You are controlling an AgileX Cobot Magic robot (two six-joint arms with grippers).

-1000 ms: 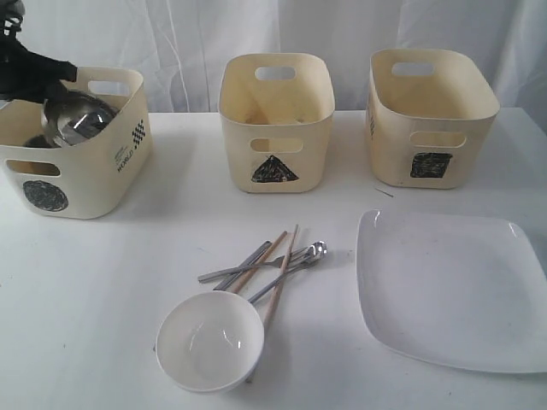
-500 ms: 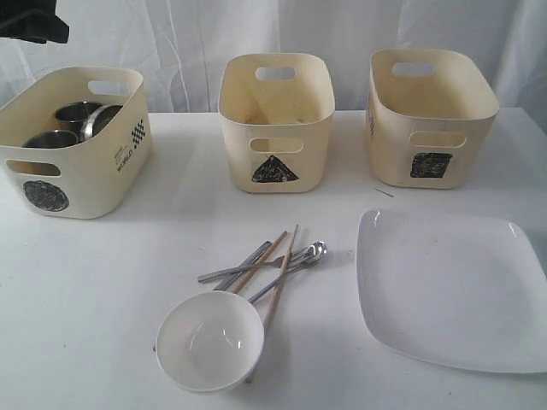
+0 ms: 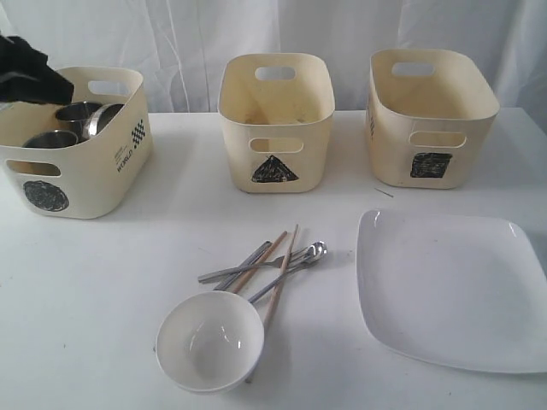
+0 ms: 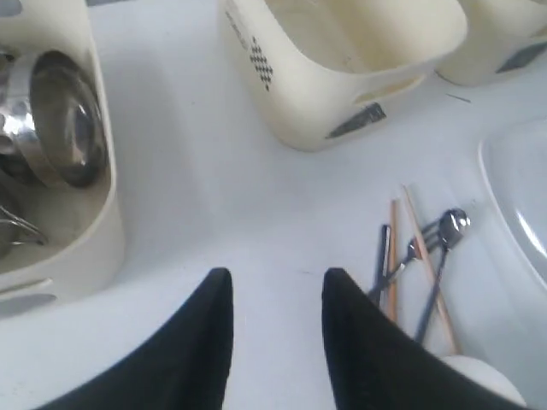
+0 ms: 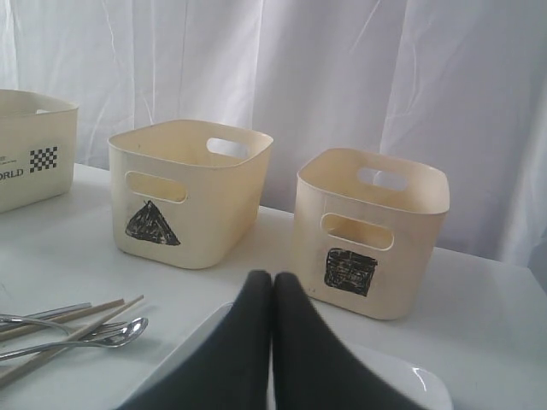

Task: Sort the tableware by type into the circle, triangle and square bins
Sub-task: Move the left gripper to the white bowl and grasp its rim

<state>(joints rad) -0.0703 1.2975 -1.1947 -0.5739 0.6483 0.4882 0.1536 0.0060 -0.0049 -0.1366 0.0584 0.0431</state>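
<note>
My left gripper (image 4: 278, 278) is open and empty, above bare table beside the circle bin (image 3: 81, 171); in the exterior view it shows as a black shape (image 3: 43, 75) over that bin's far left corner. Steel bowls (image 4: 64, 120) lean on their side inside the circle bin next to two steel mugs (image 3: 53, 138). The white bowl (image 3: 209, 342) sits near the front edge. Chopsticks (image 3: 278, 269), knife, fork and spoon (image 3: 312, 252) lie crossed behind it. My right gripper (image 5: 272, 278) is shut and empty, in front of the white square plate (image 3: 449, 290).
The triangle bin (image 3: 275, 120) and the square bin (image 3: 432, 115) stand along the back, both showing nothing inside. A white curtain hangs behind the table. Bare table lies between the circle bin and the cutlery.
A second ago my left gripper held the steel bowls over the circle bin. It has let them go; they now lie in the bin. The gripper lifted away and hovers by the bin's corner.
</note>
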